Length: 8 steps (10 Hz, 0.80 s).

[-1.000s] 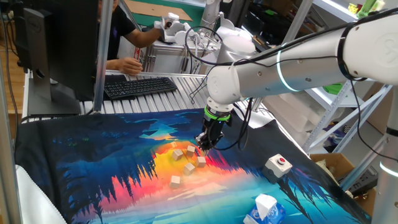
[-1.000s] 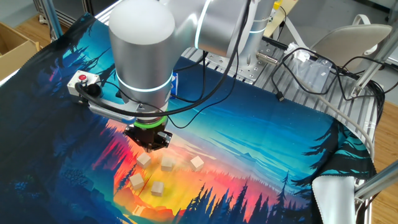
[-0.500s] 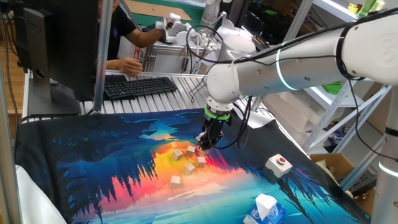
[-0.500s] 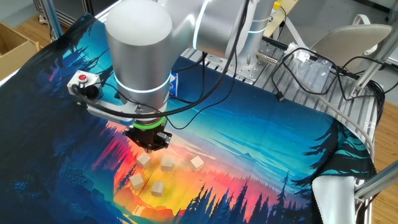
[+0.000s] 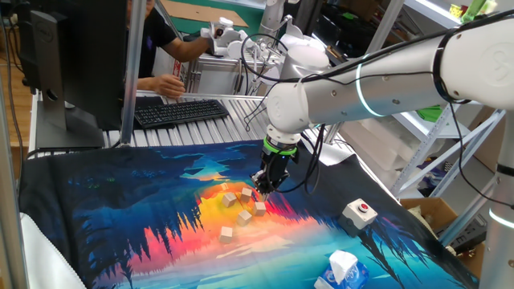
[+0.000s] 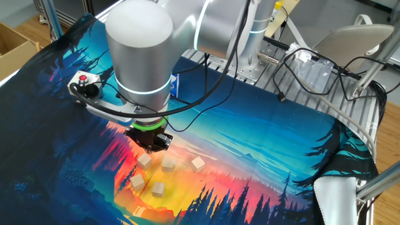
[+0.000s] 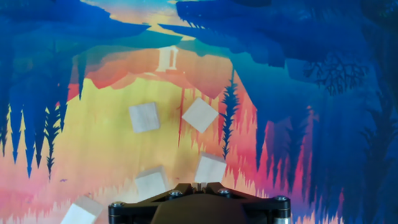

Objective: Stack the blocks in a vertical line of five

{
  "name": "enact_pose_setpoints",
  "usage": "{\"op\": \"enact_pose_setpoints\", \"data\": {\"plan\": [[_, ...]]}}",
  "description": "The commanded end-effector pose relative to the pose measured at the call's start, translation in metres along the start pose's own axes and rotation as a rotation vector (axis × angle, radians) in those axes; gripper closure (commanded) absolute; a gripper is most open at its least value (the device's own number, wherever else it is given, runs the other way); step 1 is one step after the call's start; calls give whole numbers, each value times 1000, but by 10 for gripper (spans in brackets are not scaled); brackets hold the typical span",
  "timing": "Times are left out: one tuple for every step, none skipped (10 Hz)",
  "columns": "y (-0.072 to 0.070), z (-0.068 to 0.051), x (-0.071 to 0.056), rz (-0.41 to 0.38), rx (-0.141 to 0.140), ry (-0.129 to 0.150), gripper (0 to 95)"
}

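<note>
The blocks (image 7: 144, 117) lie scattered flat, none stacked. Your claw (image 5: 263, 189) hangs closed and empty; open it, then centre on the 6 o'clock block (image 7: 210, 168) before descending.

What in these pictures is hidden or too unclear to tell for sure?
- Fifth block: half cut off at the hand view's bottom edge.
- Tissue pack: cropped by the frame.
</note>
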<state>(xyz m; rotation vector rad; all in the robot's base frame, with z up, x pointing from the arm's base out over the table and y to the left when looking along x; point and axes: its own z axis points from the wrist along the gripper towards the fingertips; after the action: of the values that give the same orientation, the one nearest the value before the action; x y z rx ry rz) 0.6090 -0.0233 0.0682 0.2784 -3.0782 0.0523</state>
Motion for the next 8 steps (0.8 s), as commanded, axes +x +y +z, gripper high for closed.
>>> {"op": "enact_pose_setpoints", "data": {"plan": [[0,1,-1,-3,-1,1,950],[0,1,-2,-7,-2,1,950],[0,1,-2,-10,-2,1,950],[0,2,-2,-10,-1,2,950],[1,3,-4,-18,-1,1,950],[0,5,-5,-18,-2,-1,950],[-2,8,-11,-13,-1,0,950],[-3,9,-15,-14,-3,1,950]]}}
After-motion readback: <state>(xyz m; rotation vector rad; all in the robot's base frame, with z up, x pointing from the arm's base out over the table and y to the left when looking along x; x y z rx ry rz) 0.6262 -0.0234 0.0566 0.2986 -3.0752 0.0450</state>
